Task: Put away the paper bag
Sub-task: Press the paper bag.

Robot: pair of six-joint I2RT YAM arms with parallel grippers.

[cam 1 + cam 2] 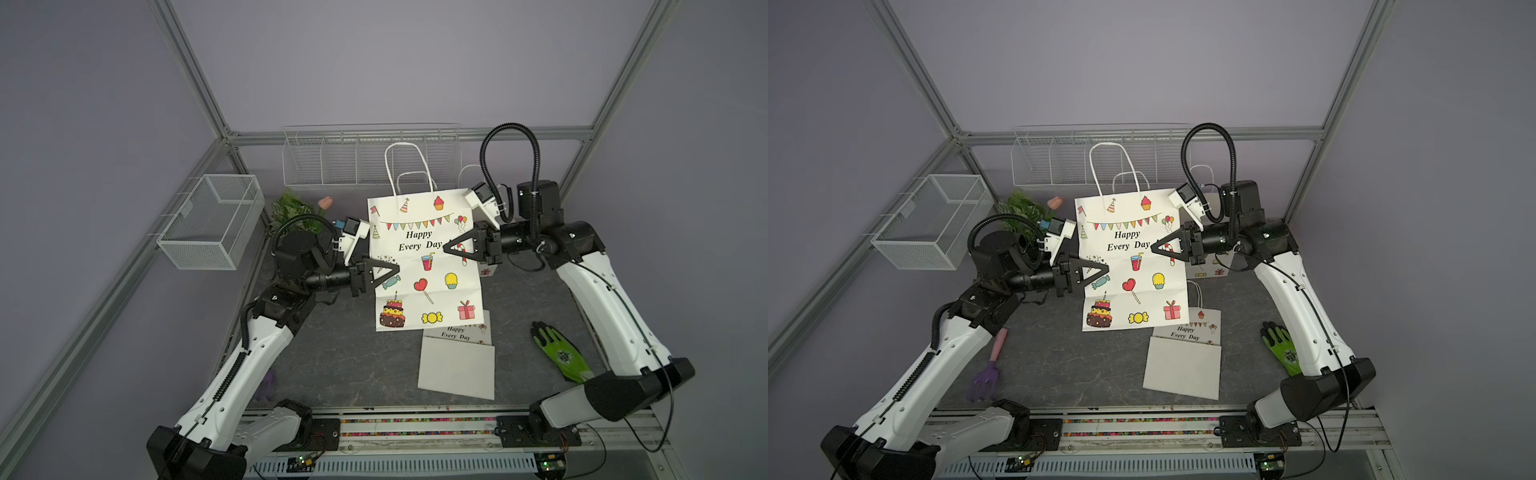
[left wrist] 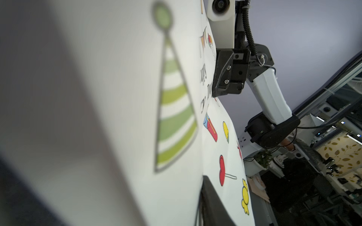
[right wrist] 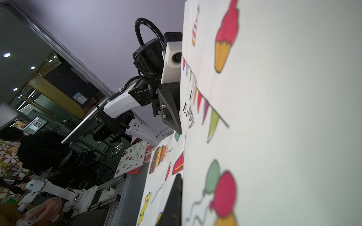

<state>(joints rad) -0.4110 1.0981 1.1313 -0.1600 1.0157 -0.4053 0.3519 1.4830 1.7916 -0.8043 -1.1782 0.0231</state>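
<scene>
Two end effectors (image 1: 397, 270) (image 1: 445, 248) flank one paper bag (image 1: 415, 259).

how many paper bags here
3: big bag upright in the right gripper, left gripper at its other edge; flat bag on the table; small bag behind the right arm, mostly hidden.

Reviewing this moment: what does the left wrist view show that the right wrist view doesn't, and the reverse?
Left wrist only: the green-striped party hat print close up, and the right gripper at the far edge of the white paper bag with party prints.
Right wrist only: the pink cupcake print, the left gripper at the opposite edge, and a person in dark clothes in the background.
Both: the bag's printed face fills much of the frame at a steep angle, blurred where it is nearest the camera.
</scene>
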